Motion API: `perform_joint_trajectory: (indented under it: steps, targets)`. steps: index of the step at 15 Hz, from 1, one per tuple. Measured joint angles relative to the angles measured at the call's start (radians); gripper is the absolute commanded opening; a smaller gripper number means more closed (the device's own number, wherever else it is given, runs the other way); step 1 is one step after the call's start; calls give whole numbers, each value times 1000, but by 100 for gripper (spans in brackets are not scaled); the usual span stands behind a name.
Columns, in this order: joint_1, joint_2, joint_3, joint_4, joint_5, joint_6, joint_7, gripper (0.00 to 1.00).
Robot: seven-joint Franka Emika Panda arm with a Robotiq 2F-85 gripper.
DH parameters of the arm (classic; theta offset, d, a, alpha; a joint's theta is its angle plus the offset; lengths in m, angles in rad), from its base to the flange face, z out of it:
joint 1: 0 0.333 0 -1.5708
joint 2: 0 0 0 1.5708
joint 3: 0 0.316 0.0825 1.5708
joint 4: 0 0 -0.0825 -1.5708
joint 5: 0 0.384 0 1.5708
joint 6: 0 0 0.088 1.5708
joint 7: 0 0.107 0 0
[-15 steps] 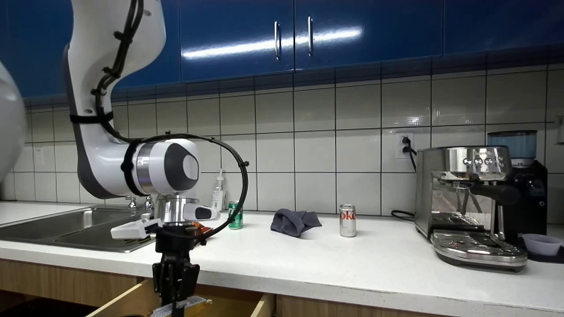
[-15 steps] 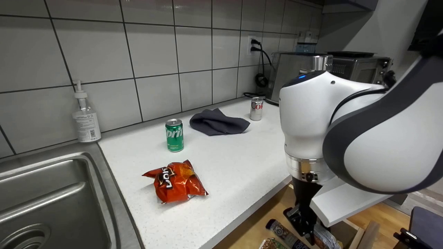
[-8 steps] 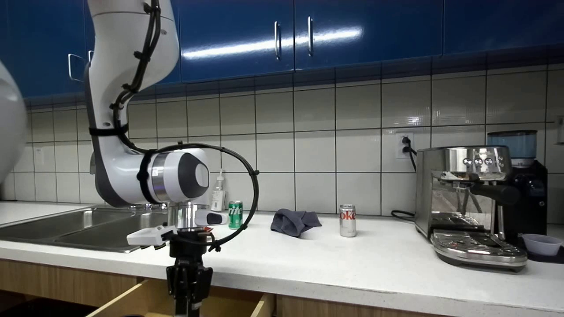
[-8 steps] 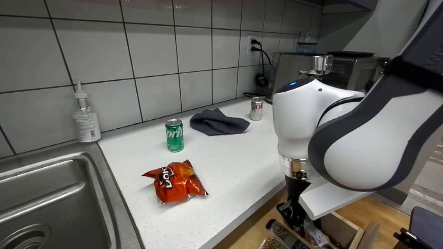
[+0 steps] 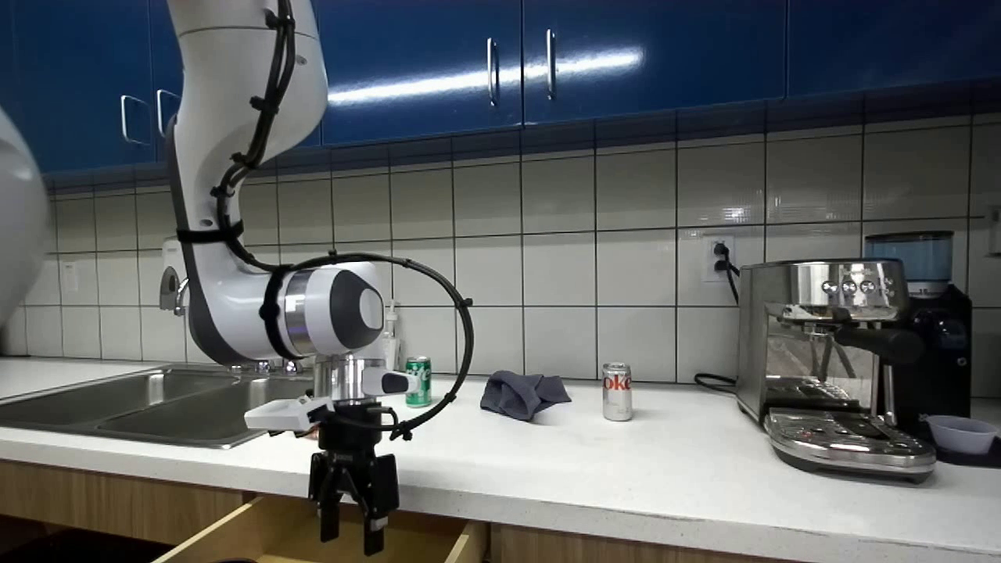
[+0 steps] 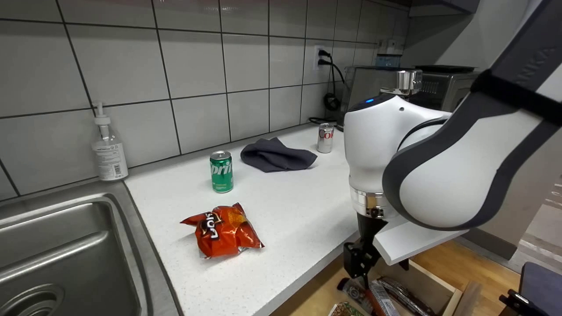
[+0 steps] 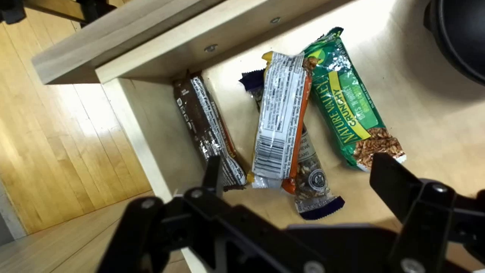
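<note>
Jaws spread wide, holding nothing, over an open drawer (image 7: 163, 136); a white-and-orange bar (image 7: 280, 121) lies nearest.
Bar sits inside the drawer, barcode side up. In the wrist view it lies ahead of the fingers (image 7: 214, 174), a little left of the middle of their gap, seemingly below them; no contact seen. Long axis runs up-down in that view, top leaning slightly right, so roughly square to a line drawn between the fingers. It rests on a dark-ended bar (image 7: 310, 174), the two crossing. Brown bar (image 7: 206, 132) on its left, by the drawer's wall; green bar (image 7: 348, 102) on its right, upper ends touching or overlapping, cannot tell which. In an exterior view, worktop (image 6: 285, 210) carries a chip bag (image 6: 226, 232) and a green can (image 6: 221, 173).
</note>
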Motion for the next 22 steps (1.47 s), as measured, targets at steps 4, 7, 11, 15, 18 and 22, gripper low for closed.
perform_joint_trajectory:
  steps: [4, 7, 11, 15, 18, 22]
  targets:
    - [-24, -11, -1, -2, 24, 0, -103, 100]
    - [-39, -22, 2, -12, 72, -7, -225, 100]
    - [-64, -56, 17, -38, 144, -89, -400, 100]
    - [-75, -103, 20, -57, 164, -231, -479, 100]
    - [-75, -130, 20, -62, 164, -319, -484, 100]
    - [-75, -151, 26, -76, 164, -381, -484, 100]
